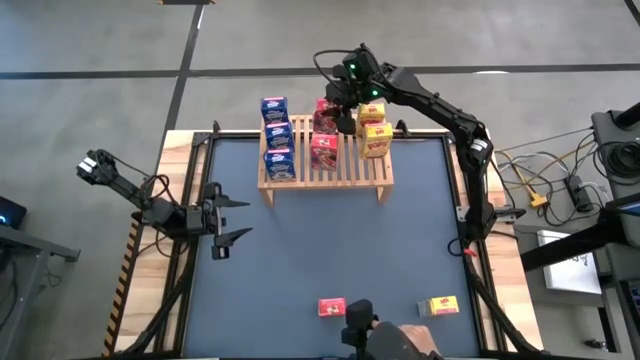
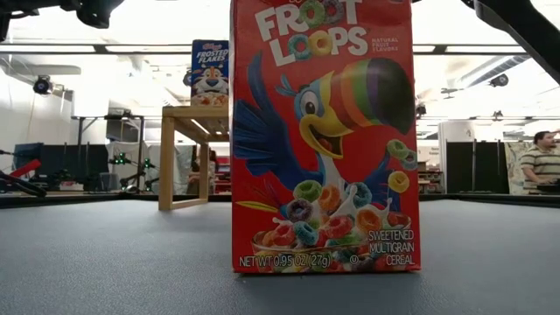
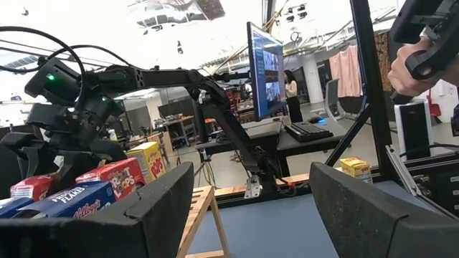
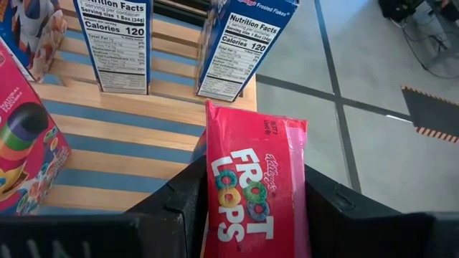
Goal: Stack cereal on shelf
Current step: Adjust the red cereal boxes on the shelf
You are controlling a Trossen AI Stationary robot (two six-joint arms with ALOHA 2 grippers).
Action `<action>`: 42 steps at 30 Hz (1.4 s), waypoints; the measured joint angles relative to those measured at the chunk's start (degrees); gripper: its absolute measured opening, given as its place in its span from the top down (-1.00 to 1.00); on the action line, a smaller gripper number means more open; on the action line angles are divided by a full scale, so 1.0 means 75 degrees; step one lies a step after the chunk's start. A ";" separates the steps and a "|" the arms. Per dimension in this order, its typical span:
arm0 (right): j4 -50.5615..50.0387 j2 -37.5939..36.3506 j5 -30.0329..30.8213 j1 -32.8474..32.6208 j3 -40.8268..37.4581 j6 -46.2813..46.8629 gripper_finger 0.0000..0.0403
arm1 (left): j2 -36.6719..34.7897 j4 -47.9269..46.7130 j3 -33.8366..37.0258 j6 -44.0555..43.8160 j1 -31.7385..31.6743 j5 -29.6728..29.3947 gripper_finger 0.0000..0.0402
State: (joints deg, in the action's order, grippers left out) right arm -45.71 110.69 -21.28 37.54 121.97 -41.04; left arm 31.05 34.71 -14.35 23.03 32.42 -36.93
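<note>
The wooden shelf (image 1: 325, 178) stands at the table's far side. On its slats stand blue cereal boxes (image 1: 277, 135) on the left, a red one (image 1: 323, 152) in the middle and yellow ones (image 1: 374, 135) on the right. My right gripper (image 1: 338, 110) hangs over the shelf's far middle, shut on another red Froot Loops box (image 4: 254, 186). My left gripper (image 1: 225, 222) waits open over the table's left side, empty. A red box (image 2: 324, 136) stands upright on its bottom near the table's front edge, with a yellow box (image 1: 438, 306) to its right. My right gripper pinches the red box between its two fingers (image 4: 176, 204), one on each wide face, so the narrow printed side (image 4: 247, 208) faces the wrist camera. The fingers slant down from the far right. The box juts ahead of them over the slats; whether its far end touches the shelf I cannot tell.
A person's hand (image 1: 405, 340) shows at the table's near edge, beside the low camera (image 1: 358, 318). A dark frame (image 1: 200, 150) rims the blue mat. Bare mat (image 1: 330, 250) lies between the shelf and the two front boxes.
</note>
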 joint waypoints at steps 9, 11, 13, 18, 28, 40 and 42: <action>0.0026 0.0000 0.0006 0.0003 -0.0003 0.0166 0.23 | 0.0034 -0.0010 0.0000 -0.0023 0.0000 0.0003 -0.30; 0.0026 0.0000 0.0006 0.0000 -0.0003 0.0177 0.20 | 0.0055 -0.0010 0.0000 -0.0023 -0.0002 0.0003 -0.30; 0.0023 0.0000 0.0006 0.0000 -0.0010 0.0184 0.16 | 0.0055 -0.0007 0.0000 -0.0026 -0.0001 0.0003 -0.30; 0.0013 0.0000 0.0009 0.0000 -0.0015 0.0187 0.12 | 0.0055 -0.0004 0.0000 -0.0082 -0.0002 0.0003 -0.30; 0.0029 0.0003 0.0014 0.0000 -0.0015 0.0192 0.07 | 0.0064 -0.0003 0.0000 -0.0082 -0.0001 0.0006 -0.30; 0.0176 0.0003 0.0041 -0.0006 0.0005 0.0343 -0.07 | 0.0064 -0.0004 0.0000 -0.0115 -0.0001 0.0006 -0.30; 0.0173 0.0000 0.0041 -0.0006 0.0006 0.0358 -0.08 | 0.0064 -0.0003 0.0000 -0.0115 -0.0002 0.0006 -0.30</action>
State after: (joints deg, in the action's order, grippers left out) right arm -44.42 110.69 -20.97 37.50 122.02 -38.35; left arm 31.53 34.69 -14.35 22.16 32.40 -36.88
